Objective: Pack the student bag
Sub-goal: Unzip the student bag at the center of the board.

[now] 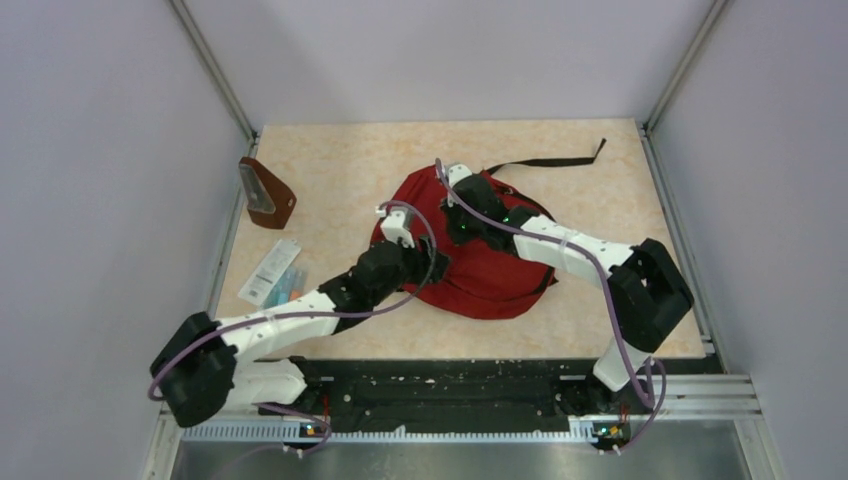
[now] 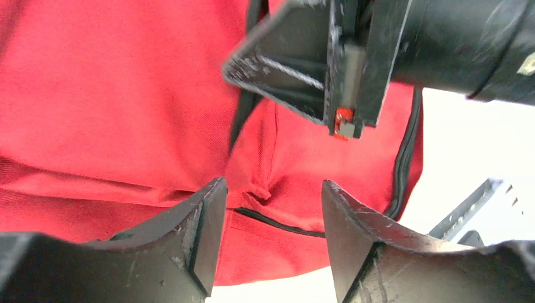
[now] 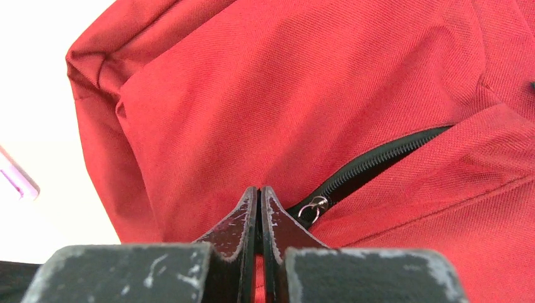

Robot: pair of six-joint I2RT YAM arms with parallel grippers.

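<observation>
The left arm [image 1: 275, 328] and right arm [image 1: 570, 248] have white link shells, black joint housings and lilac cables [image 1: 615, 345]. The left hand [image 2: 274, 189] and right hand [image 3: 258, 192] have black fingers [image 2: 189, 246], scratched pale.

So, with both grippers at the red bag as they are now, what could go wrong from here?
1. The left gripper is open over the student bag and grips nothing. If the zipper is pulled, the soft bag may slide on the table instead of opening.
2. The right gripper is shut, and the zipper pull shows beside its fingers, not clearly between them. It may tug and miss the pull.
</observation>
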